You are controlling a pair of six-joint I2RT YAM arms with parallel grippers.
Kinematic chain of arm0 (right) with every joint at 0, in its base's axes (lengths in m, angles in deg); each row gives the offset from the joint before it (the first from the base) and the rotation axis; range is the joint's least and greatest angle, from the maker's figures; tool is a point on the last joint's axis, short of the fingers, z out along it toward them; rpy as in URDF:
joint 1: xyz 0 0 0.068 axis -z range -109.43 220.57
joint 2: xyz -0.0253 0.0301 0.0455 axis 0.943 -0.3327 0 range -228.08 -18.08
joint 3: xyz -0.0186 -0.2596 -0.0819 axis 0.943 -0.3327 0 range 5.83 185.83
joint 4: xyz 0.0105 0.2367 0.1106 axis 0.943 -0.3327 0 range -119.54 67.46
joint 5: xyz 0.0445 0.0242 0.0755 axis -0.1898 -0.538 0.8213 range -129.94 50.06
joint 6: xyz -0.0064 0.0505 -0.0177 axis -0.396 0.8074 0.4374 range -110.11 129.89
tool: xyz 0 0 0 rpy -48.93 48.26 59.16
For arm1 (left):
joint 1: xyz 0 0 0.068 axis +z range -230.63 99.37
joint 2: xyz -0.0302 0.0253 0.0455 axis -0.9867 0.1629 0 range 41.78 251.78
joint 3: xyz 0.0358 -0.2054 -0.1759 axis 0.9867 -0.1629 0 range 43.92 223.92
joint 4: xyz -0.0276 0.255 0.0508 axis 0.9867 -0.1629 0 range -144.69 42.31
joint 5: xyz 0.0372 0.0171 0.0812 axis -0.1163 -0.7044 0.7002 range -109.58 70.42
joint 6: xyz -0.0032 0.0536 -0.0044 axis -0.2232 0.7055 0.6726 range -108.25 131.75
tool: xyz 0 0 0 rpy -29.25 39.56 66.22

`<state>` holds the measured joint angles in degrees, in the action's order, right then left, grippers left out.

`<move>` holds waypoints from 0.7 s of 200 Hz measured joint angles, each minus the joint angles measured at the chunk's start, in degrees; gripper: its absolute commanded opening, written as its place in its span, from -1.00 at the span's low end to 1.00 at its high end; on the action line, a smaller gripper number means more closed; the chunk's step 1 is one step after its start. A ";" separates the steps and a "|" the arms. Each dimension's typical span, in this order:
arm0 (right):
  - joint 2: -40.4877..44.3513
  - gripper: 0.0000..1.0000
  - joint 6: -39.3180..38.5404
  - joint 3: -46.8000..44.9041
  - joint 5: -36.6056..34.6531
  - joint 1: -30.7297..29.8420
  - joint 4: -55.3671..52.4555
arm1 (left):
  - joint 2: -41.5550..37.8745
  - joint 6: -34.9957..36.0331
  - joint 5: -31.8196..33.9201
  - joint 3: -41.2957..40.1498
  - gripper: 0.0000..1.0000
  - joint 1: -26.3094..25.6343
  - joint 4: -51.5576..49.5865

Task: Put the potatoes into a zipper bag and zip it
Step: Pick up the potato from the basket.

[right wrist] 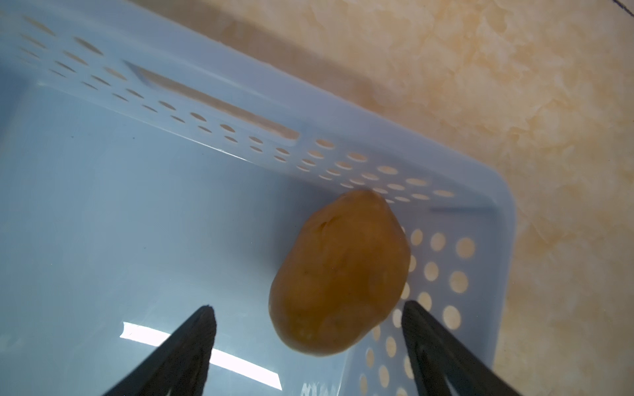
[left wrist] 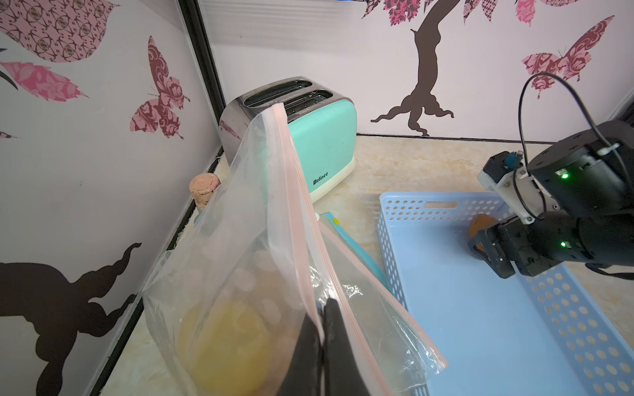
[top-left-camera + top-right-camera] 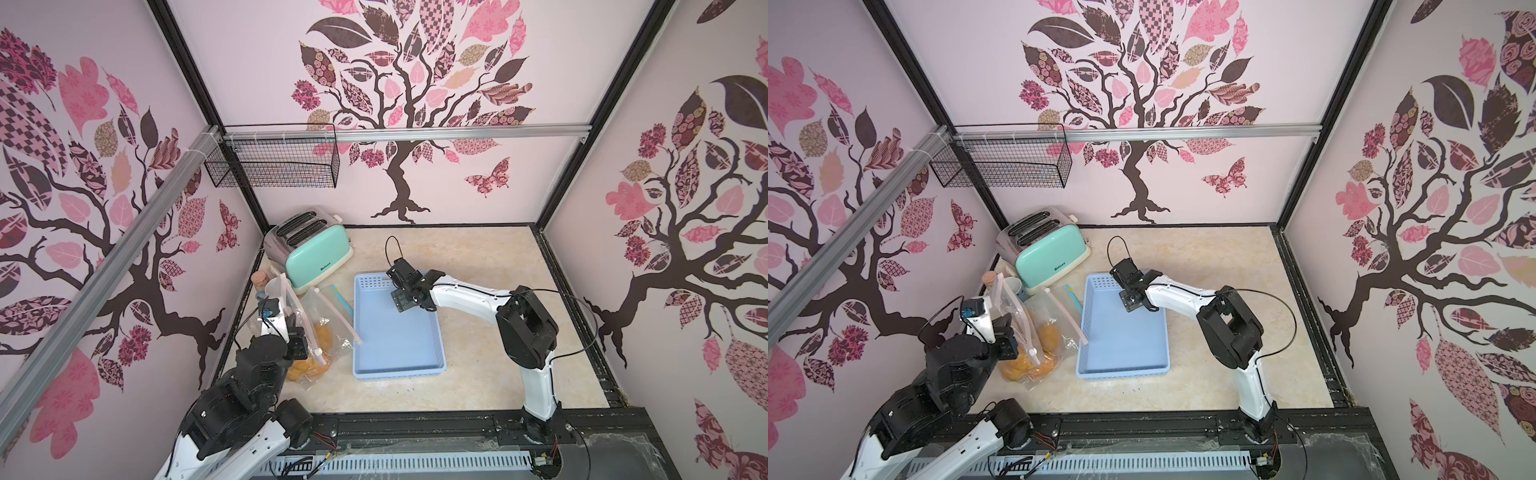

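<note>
The right gripper [image 1: 308, 307] is hanging over the far right corner of the pale blue perforated plastic tray [image 1: 507, 240], its two black fingers spread wide apart and holding nothing. One tan, oval, smooth-skinned potato [image 1: 339, 274] is lying on the tray floor in that corner, close to both perforated walls. Its near end is showing between the fingertips, and its long axis is pointing away from the gripper toward the corner, roughly crosswise to the line between the fingers. A closing would therefore be squeezing the potato across its narrow width. The potato is sitting off-centre, nearer the finger on the side-wall side, and neither finger appears to be touching it. How high the fingertips are standing above the tray floor I cannot tell.

The right arm is by far the nearer one. The left gripper [image 2: 324, 308] is occupied near the counter's [image 3: 478, 257] left edge, clamped shut on the pink zip strip of the clear plastic zipper bag [image 2: 240, 240] and holding its mouth up. Several orange-yellow potatoes [image 3: 320, 336] are lying inside that bag already. The bag is standing just beside the tray's left edge, so the last potato is facing a crossing over the tray's full width.
</note>
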<state>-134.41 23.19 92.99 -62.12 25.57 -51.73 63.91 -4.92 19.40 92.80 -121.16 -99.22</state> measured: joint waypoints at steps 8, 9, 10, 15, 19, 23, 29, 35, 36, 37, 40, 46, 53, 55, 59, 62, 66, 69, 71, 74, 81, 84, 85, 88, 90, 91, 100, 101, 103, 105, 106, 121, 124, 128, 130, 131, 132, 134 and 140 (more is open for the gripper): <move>-0.46 0.77 0.11 0.00 -0.22 0.15 -0.09 | -0.15 0.02 0.00 -0.04 -1.00 0.00 0.00; -0.52 0.78 0.17 0.00 -0.26 0.20 -0.09 | -0.17 0.02 0.00 -0.04 -1.00 0.00 0.00; -0.55 0.78 0.17 0.00 -0.28 0.20 -0.07 | -0.17 0.04 0.00 -0.04 -1.00 0.00 0.00; -0.85 0.78 0.20 0.00 -0.35 0.28 -0.15 | -0.24 0.04 0.00 -0.09 -1.00 0.00 0.00; -1.11 0.77 0.22 0.02 -0.37 0.37 -0.17 | -0.31 0.04 0.00 -0.15 -1.00 0.00 0.02; -1.31 0.78 0.22 0.17 -0.37 0.44 -0.24 | -0.31 0.04 0.00 -0.17 -1.00 0.00 0.00; -1.73 0.78 0.22 0.59 -0.39 0.46 -0.48 | -0.33 0.04 -0.02 -0.24 -1.00 0.00 0.02; -2.19 0.77 0.20 1.01 -0.35 0.46 -0.59 | -0.33 0.04 -0.02 -0.26 -1.00 0.00 0.00; -2.27 0.77 0.22 1.09 -0.35 0.46 -0.61 | -0.33 0.04 -0.02 -0.26 -1.00 0.00 0.00; -2.32 0.77 0.22 1.14 -0.35 0.46 -0.61 | -0.33 0.04 -0.02 -0.26 -1.00 0.00 0.00; -2.56 0.77 0.20 1.40 -0.33 0.46 -0.63 | -0.33 0.04 -0.02 -0.26 -1.00 0.00 0.00; -3.10 0.77 0.17 1.92 -0.28 0.46 -0.70 | -0.33 0.04 -0.04 -0.26 -1.00 0.00 0.00; -3.56 0.75 0.15 2.47 -0.09 0.46 -0.72 | -0.33 0.04 -0.04 -0.28 -1.00 0.00 0.00; -3.76 0.75 0.13 2.62 0.02 0.46 -0.72 | -0.33 0.04 -0.04 -0.28 -1.00 0.00 0.02; -4.04 0.74 0.11 2.93 0.17 0.46 -0.70 | -0.33 0.04 -0.04 -0.28 -1.00 0.00 0.00; -4.28 0.74 -0.04 3.21 0.42 0.46 -0.70 | -0.33 0.04 -0.07 -0.28 -1.00 0.00 0.00; -4.63 0.73 -0.11 3.61 0.79 0.48 -0.72 | -0.33 0.04 -0.07 -0.28 -1.00 0.00 0.00; -4.90 0.73 -0.26 3.82 1.07 0.50 -0.70 | -0.33 0.04 -0.07 -0.31 -1.00 0.00 0.02; -5.05 0.72 -0.31 4.07 1.22 0.50 -0.70 | -0.33 0.04 -0.04 -0.31 -1.00 0.00 0.02; -5.27 0.73 -0.52 4.31 1.49 0.50 -0.72 | -0.33 0.04 -0.04 -0.31 -1.00 0.00 0.02; -5.79 0.73 -0.83 4.87 2.25 0.52 -0.61 | -0.33 0.04 -0.07 -0.37 -1.00 0.00 0.02; -5.97 0.73 -1.07 5.11 2.51 0.52 -0.61 | -0.33 0.04 -0.07 -0.37 -1.00 0.00 0.00; -6.01 0.73 -1.09 5.18 2.58 0.52 -0.61 | -0.33 0.04 -0.07 -0.37 -1.00 0.00 0.00; -6.19 0.73 -1.38 5.35 2.91 0.52 -0.61 | -0.33 0.04 -0.07 -0.39 -1.00 0.00 0.00; -6.29 0.73 -1.51 5.49 3.15 0.50 -0.59 | -0.33 0.04 -0.09 -0.42 -1.00 0.00 0.02; -6.34 0.73 -1.57 5.55 3.26 0.50 -0.59 | -0.33 0.04 -0.09 -0.42 -1.00 0.00 0.02; -6.78 0.73 -2.08 5.97 4.02 0.50 -0.57 | -0.33 0.02 -0.09 -0.50 -1.00 0.00 0.00; -6.80 0.73 -2.12 6.01 4.07 0.50 -0.57 | -0.33 0.02 -0.09 -0.50 -1.00 0.00 0.00; -6.88 0.73 -2.25 6.10 4.24 0.50 -0.57 | -0.33 0.02 -0.11 -0.55 -1.00 0.00 0.00; -6.97 0.73 -2.36 6.21 4.35 0.50 -0.57 | -0.33 0.02 -0.13 -0.57 -1.00 0.00 0.02; -7.02 0.73 -2.43 6.23 4.39 0.50 -0.57 | -0.33 0.02 -0.15 -0.59 -1.00 0.00 0.02; -7.30 0.72 -3.08 6.36 5.14 0.50 -0.66 | -0.33 0.02 -0.24 -0.63 -1.00 0.00 0.00; -7.34 0.72 -3.21 6.36 5.27 0.50 -0.72 | -0.33 0.02 -0.24 -0.66 -1.00 0.00 0.00; -7.37 0.71 -3.30 6.36 5.42 0.50 -0.74 | -0.33 0.02 -0.24 -0.66 -1.00 0.00 0.00; -7.37 0.71 -3.32 6.36 5.51 0.50 -0.79 | -0.33 0.02 -0.24 -0.66 -1.00 0.00 0.00; -7.39 0.71 -3.34 6.36 5.55 0.50 -0.79 | -0.33 0.02 -0.24 -0.66 -1.00 0.00 0.00; -7.39 0.71 -3.37 6.36 5.57 0.50 -0.81 | -0.33 0.02 -0.24 -0.66 -1.00 0.00 0.00; -7.39 0.70 -3.41 6.36 5.62 0.50 -0.83 | -0.33 0.02 -0.24 -0.63 -1.00 0.00 0.00; -7.39 0.69 -3.52 6.36 5.81 0.50 -1.01 | -0.33 0.02 -0.26 -0.66 -1.00 0.02 0.00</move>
<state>-141.80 19.67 99.35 -56.30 26.08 -52.73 63.59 -4.90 19.14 92.15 -121.14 -99.22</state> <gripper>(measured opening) 0.856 0.047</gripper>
